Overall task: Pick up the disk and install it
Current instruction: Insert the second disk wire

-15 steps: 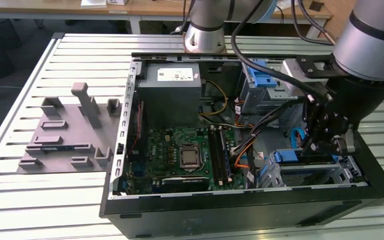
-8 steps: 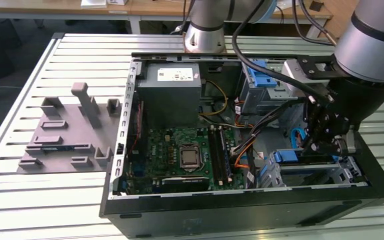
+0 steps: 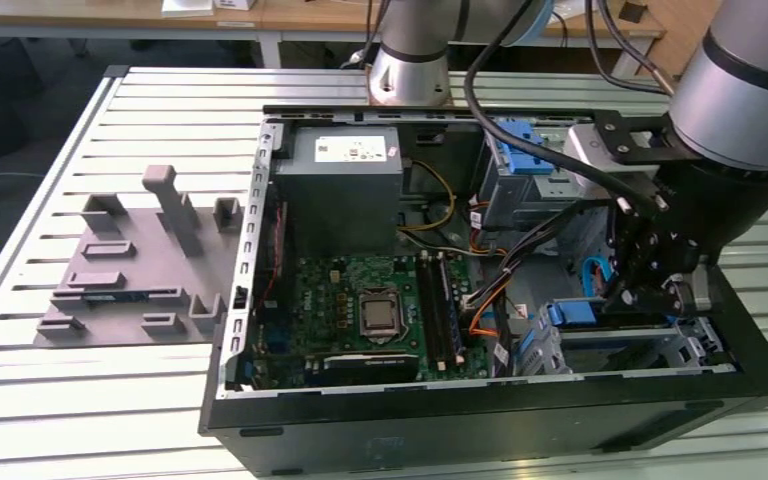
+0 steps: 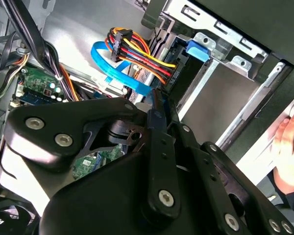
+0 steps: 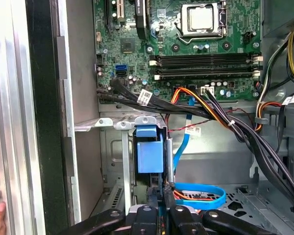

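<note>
- In the exterior view, the hand is low inside the open computer case, at the right of the frame, over the grey drive cage.
- The hand is clenched on the blue cable's plug, at the edge of the disk; its blue frame stands upright in the cage slot.
- A person's fingers rest on the tabletop edge, at the right of the second wrist view.

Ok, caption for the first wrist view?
Gripper holding the blue cable's plug at the edge of the blue-framed disk in the metal drive cage, beside the motherboard.
</note>
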{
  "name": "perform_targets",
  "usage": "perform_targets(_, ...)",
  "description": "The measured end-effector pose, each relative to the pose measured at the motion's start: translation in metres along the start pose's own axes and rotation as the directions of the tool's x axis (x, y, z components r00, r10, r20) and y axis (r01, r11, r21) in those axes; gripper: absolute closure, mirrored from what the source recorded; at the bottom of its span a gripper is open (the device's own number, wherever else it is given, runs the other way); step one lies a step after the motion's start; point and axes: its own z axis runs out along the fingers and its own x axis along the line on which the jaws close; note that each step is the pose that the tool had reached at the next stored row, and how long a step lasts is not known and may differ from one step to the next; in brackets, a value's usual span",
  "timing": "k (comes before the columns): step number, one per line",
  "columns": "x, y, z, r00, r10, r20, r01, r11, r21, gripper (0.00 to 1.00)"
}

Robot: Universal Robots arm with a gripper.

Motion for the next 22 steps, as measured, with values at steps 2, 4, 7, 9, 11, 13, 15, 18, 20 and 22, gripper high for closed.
perform_targets(2,0.0003,0.0001,0.001,1.0,0.0,0.0004,0.0,1.0,-0.0001,0.84)
perform_targets(4,0.0004,0.0001,0.0019,1.0,0.0,0.0006,0.0,1.0,-0.0001,0.84)
perform_targets(7,0.0003,-0.001,0.0026,1.0,0.0,0.0015,0.0,1.0,-0.0003,0.84)
perform_targets(9,0.0003,-0.0013,0.0028,1.0,0.001,0.002,-0.001,1.0,-0.0002,0.84)
perform_targets(11,0.0003,-0.0015,0.003,1.0,0.0,0.0027,0.0,1.0,-0.0001,0.83)
perform_targets(13,0.0003,-0.0016,0.0022,1.0,0.0,0.0029,0.0,1.0,-0.0001,0.83)
perform_targets(15,0.0003,-0.0017,0.0005,1.0,0.0,0.0025,0.0,1.0,-0.0002,0.76)
perform_targets(18,0.0004,-0.0019,-0.0025,1.0,0.0,0.0024,0.0,1.0,-0.0004,0.76)
perform_targets(20,0.0005,-0.0021,-0.0047,1.0,0.0,0.0025,0.0,1.0,-0.0006,0.76)
perform_targets(22,0.0006,-0.0023,-0.0075,1.0,0.0,0.0024,0.0,1.0,-0.001,0.76)
